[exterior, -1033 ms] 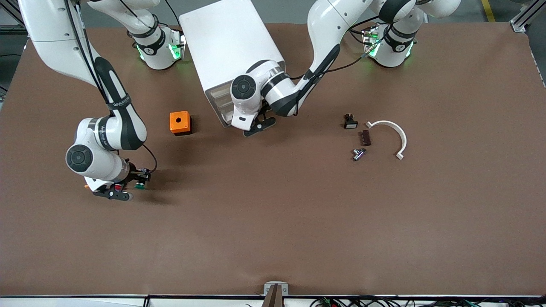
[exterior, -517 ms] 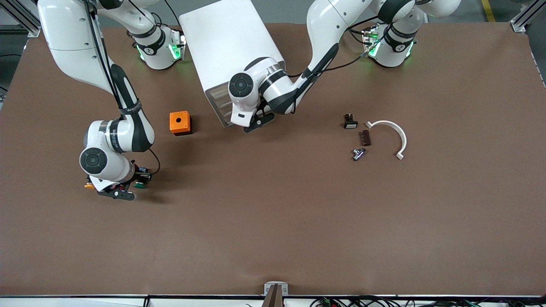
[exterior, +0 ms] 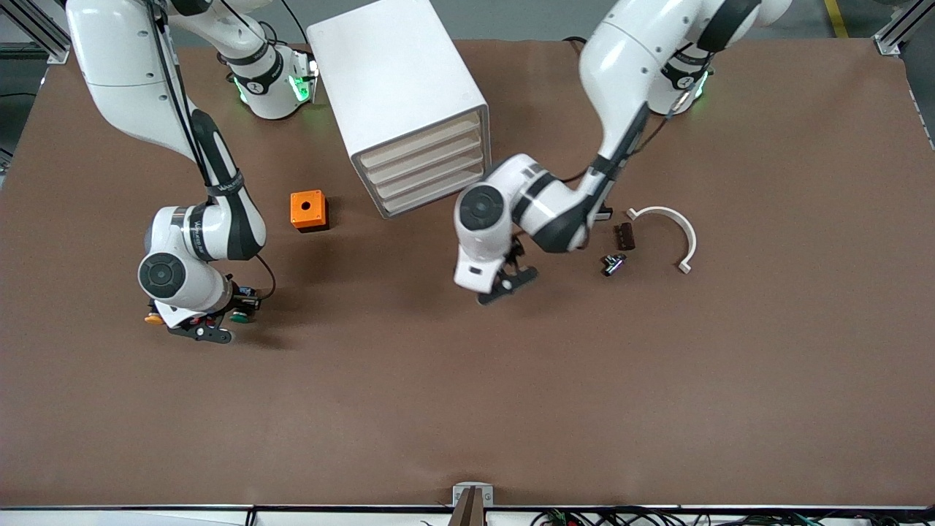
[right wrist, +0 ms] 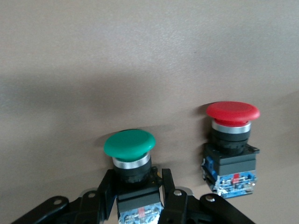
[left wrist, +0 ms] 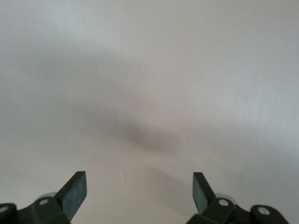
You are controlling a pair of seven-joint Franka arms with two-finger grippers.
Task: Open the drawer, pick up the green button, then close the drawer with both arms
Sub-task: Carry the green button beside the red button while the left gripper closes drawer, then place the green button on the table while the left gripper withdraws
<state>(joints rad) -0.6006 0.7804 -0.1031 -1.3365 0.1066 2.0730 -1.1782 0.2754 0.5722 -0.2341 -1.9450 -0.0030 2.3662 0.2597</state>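
Note:
The white cabinet stands between the arms' bases, and all four cream drawer fronts sit flush. I cannot tell which one is the task's drawer. My right gripper is low over the table toward the right arm's end, shut on the black body of the green-capped button. In the right wrist view the fingers clamp the button below its cap. My left gripper hangs open over bare table, off the cabinet's front. Its fingers stand wide with nothing between them.
A red-capped button stands beside the held one, and an orange-capped one lies by the right gripper. An orange box sits near the cabinet. A white curved piece and small dark parts lie toward the left arm's end.
The left arm has swung away from the cabinet's front, toward the front camera, uncovering the shut drawer fronts. The right arm shifted slightly with the green button, then stayed put.

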